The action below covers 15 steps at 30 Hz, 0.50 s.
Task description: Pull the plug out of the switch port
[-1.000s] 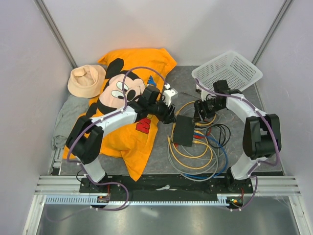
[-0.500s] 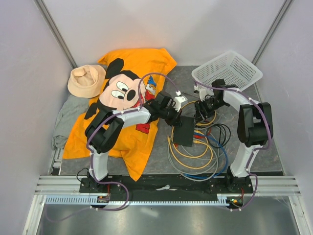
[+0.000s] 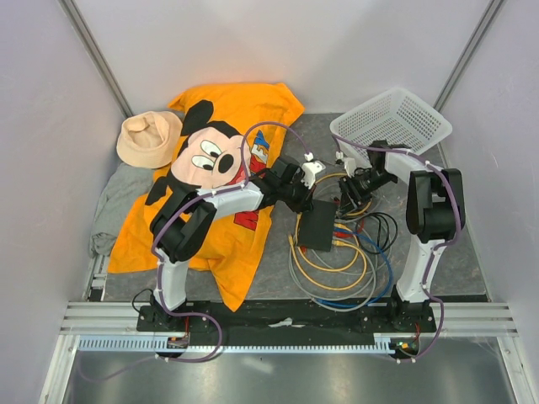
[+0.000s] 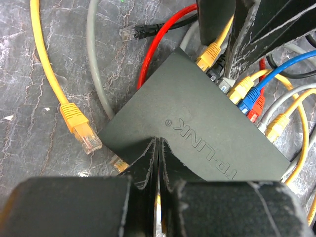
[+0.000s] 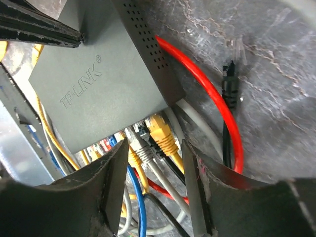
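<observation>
TP-LINK embossed on top of black switch (image 4: pixel 193 129)

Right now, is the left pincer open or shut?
Shut: the left pincer has its fingers pressed together, tips at the TP-Link switch.

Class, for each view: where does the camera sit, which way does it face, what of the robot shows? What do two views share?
Top external: above and behind, facing down on the table; both arms show.
Left wrist: looks down past the shut left hand onto the switch.
Right wrist: looks between fingers of the open right hand at the plugs.
Shared: both wrist views show the switch and red cable.
</observation>
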Motion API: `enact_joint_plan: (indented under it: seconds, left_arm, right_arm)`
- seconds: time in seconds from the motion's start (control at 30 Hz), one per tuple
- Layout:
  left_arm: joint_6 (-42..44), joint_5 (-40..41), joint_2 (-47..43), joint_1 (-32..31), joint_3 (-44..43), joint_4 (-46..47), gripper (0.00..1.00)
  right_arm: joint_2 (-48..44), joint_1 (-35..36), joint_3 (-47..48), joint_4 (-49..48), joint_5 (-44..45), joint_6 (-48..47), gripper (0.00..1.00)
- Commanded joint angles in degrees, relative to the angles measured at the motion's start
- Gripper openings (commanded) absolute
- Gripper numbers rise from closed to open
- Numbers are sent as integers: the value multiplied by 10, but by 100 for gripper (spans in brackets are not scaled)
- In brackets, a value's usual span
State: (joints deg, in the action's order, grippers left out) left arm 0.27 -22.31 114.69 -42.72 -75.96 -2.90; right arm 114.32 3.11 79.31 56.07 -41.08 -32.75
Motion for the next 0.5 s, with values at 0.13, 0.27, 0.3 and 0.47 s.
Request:
enact_joint_plan:
  seconds: [0.13, 0.27, 0.3, 0.47]
  left_arm:
    - [17, 38, 11, 2, 25, -51, 4]
    - [22, 39, 5, 2, 38, -49, 4]
    - [24, 39, 4, 2, 40, -49, 4]
    - [26, 37, 1, 0, 46, -47, 4]
  right_arm:
    - [43, -7, 47, 30, -71, -21, 53]
    - [60, -16, 53, 29, -91, -3, 52]
    - [66, -18, 55, 27, -98, 0, 52]
    - [84, -44, 59, 21, -95, 10, 50]
